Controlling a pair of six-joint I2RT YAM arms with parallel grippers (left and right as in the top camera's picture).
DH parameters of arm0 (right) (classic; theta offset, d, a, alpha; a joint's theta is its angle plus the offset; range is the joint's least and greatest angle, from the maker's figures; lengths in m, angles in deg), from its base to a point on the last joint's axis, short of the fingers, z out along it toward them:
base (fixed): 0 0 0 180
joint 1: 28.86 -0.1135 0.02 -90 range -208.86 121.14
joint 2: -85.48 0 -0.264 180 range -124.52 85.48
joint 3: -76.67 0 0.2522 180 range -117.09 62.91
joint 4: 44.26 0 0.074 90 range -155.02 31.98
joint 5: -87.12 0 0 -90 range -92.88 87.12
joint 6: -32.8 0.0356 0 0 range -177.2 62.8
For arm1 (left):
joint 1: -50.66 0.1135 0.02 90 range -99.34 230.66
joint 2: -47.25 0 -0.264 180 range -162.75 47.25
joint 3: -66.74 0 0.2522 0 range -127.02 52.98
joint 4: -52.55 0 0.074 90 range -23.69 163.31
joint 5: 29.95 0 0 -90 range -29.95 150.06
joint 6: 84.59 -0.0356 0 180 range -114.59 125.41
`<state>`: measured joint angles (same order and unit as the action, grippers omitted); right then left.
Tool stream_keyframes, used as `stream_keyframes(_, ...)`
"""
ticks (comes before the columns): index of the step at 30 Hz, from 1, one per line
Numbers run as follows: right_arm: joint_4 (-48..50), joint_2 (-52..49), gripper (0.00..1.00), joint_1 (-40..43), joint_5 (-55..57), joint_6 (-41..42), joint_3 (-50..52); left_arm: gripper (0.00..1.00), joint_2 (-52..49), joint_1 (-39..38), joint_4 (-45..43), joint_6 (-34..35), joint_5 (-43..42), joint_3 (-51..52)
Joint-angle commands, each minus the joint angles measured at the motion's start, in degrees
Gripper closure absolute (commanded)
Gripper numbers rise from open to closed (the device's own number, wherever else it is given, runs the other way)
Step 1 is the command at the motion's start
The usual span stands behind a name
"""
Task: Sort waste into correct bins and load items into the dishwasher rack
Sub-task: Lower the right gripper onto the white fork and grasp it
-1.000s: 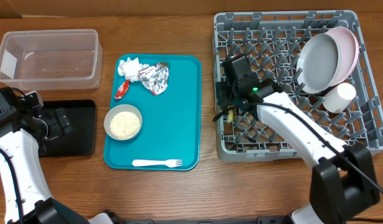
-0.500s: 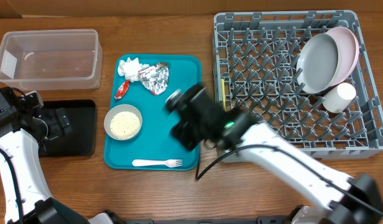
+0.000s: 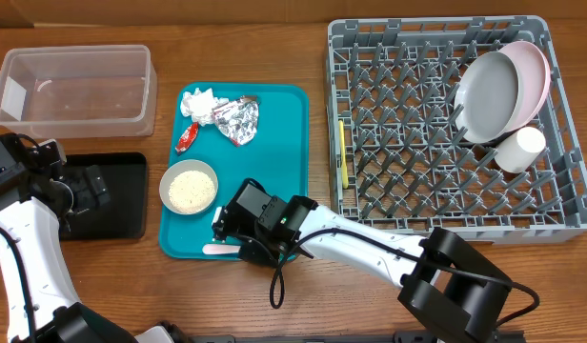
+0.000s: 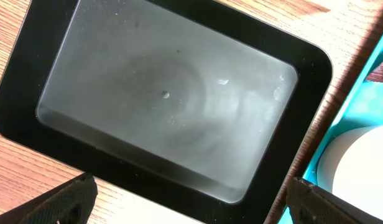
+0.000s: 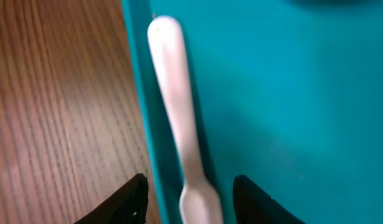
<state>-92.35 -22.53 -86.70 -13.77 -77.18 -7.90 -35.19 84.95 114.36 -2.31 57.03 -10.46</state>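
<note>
Right wrist shows spread end effector [image 5: 191,202] straddling white fork [image 5: 173,93].

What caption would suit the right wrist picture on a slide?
Open right hand straddles the white fork at the edge of the teal tray.

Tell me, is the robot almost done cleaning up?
About halfway. Done: the pink plate, grey dish, white cup and yellow spoon sit in the rack. In hand: the right end effector hangs open over the white fork on the teal tray. Left: that fork, the bowl of rice, the napkin, foil wrapper and red packet; the clear tub and black tray look empty.
</note>
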Motion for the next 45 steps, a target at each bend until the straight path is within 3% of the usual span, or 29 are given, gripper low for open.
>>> stream_keyframes(1, 1.99, 0.28, 0.54, -0.04, 1.22, -1.27, 0.04, 0.00, -0.17, 0.52, -0.07, -0.90, -0.61, -1.22)
stream_keyframes(13, 2.58, -5.27, 0.59, -0.07, 3.26, -1.49, 0.04, 0.00, -0.17, 0.52, -0.07, -0.90, -0.61, -1.22)
stream_keyframes(18, 3.69, -5.27, 0.73, -0.04, 6.38, -1.44, 0.04, 0.00, -0.17, 0.52, -0.07, -0.87, -0.61, -1.22)
stream_keyframes(36, 1.22, -4.00, 0.96, -0.22, 10.25, -6.12, -0.81, 0.00, -0.17, 0.52, -0.07, -0.90, -0.61, -1.22)
stream_keyframes(45, -1.22, -3.30, 0.96, -0.28, 12.98, -5.77, -1.81, 0.00, -0.17, 0.52, -0.07, -0.87, -0.61, -1.22)
